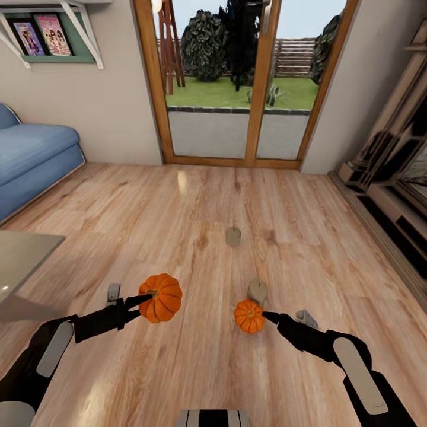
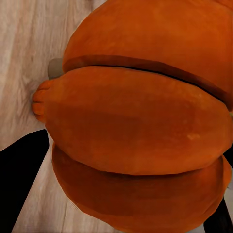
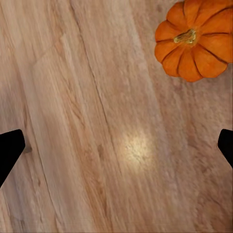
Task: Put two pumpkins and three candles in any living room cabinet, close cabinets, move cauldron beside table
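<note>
Left gripper (image 1: 142,305) clamped on the larger pumpkin (image 1: 161,298), held above the wooden floor (image 1: 196,201). Right gripper (image 1: 265,316) spread wide just beside the smaller pumpkin (image 1: 249,316), which sits on the floor, ungrasped. Two candles (image 1: 233,236) noted on the floor ahead, one (image 1: 258,290) just behind the smaller pumpkin; counter (image 1: 24,255) corner near the left arm.
</note>
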`<state>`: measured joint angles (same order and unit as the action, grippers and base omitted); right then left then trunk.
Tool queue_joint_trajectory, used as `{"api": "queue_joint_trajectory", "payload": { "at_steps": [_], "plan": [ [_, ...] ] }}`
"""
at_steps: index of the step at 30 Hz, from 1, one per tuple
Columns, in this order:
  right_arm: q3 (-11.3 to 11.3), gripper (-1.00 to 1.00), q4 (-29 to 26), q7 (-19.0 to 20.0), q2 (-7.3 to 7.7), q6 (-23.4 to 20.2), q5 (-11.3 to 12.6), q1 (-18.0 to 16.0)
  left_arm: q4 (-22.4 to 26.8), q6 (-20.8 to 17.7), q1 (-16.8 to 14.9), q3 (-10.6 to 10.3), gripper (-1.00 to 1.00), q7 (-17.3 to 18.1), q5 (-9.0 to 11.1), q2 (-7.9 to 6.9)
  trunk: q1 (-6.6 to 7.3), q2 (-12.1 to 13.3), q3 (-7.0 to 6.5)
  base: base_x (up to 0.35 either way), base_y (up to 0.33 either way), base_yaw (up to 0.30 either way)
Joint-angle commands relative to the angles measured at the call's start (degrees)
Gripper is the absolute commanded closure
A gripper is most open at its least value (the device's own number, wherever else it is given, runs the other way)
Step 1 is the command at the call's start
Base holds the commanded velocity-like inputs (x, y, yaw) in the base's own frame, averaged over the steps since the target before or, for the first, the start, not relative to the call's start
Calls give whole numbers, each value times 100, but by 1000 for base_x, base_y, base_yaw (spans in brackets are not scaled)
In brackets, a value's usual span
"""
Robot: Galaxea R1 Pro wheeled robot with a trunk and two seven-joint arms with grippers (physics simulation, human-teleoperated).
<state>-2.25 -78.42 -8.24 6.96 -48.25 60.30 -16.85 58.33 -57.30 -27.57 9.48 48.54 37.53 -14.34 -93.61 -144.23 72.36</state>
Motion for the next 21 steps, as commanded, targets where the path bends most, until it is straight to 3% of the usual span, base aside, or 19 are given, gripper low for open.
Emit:
{"api": "queue_joint_trajectory", "payload": {
  "at_steps": [1, 21],
  "plan": [
    [-3, -100, -5, -54, 3, -18, 61, -3, 3, -18, -2, 5, 100, 15, -16, 1, -1, -2, 4, 136, -92, 0],
    [3, -100, 0, -55, 7, -12, 61, -3, 2, -18, -2, 1, 100, 15, -12, 1, -1, -2, 4, 163, -128, 0]
  ]
}}
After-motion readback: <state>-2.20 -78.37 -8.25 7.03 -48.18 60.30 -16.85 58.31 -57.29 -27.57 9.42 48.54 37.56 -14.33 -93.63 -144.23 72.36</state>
